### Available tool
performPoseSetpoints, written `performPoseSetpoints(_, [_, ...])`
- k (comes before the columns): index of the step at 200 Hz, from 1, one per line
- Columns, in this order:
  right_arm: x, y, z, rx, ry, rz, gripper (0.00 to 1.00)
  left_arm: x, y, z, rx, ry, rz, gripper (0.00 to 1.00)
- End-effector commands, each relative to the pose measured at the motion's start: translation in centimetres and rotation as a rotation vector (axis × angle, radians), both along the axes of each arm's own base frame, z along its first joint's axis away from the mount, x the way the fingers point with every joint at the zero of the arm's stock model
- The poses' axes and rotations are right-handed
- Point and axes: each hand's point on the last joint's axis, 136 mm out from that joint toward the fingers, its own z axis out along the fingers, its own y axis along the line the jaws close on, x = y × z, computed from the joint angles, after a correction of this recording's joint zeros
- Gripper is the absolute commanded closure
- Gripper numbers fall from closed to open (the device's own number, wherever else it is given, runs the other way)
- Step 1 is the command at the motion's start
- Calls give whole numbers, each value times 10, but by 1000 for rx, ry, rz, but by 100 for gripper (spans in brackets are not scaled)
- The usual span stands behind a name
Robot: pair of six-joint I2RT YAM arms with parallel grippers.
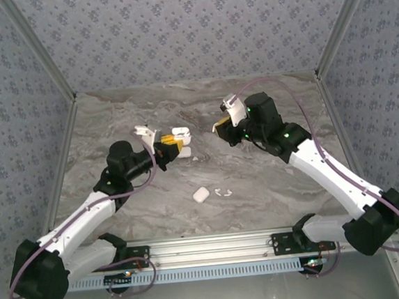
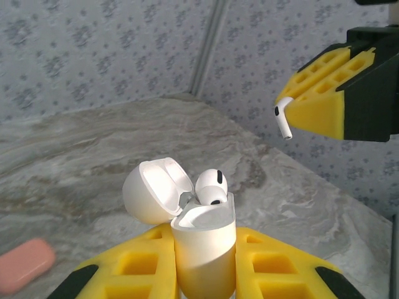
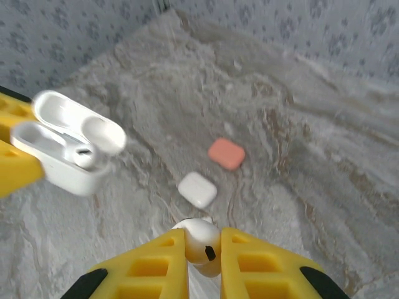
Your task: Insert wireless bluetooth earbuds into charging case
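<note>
My left gripper is shut on an open white charging case, held upright above the table with its lid swung back. One white earbud sits in the case, head up. My right gripper is shut on another white earbud, whose stem pokes out of the fingertips. It hovers to the right of the case, apart from it. The right wrist view has the open case at its left edge.
On the marble table lie a closed white case, a closed coral case and loose white earbuds. Patterned walls enclose the table on three sides.
</note>
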Motion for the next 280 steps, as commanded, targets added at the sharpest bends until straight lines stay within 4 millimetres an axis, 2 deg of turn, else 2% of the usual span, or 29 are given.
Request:
performPoseSetpoints(1, [-5, 4, 40, 38, -128, 33, 82, -7, -19, 44, -57, -139, -86, 100])
performPoseSetpoints(50, [-15, 18, 61, 37, -224, 71, 82, -13, -46, 53, -56, -164, -178, 100])
performPoseSetpoints(103, [-19, 30, 61, -3, -240, 97, 82, -14, -56, 52, -47, -163, -204, 100])
performPoseSetpoints(174, [-19, 46, 48, -46, -224, 130, 81, -15, -58, 51, -45, -164, -212, 100])
performPoseSetpoints(221, [-21, 50, 33, -72, -178, 150, 81, -16, -58, 53, -44, -171, -212, 100])
performPoseSetpoints(280, [-38, 54, 24, -26, -80, 252, 80, -16, -57, 53, -44, -172, -211, 100])
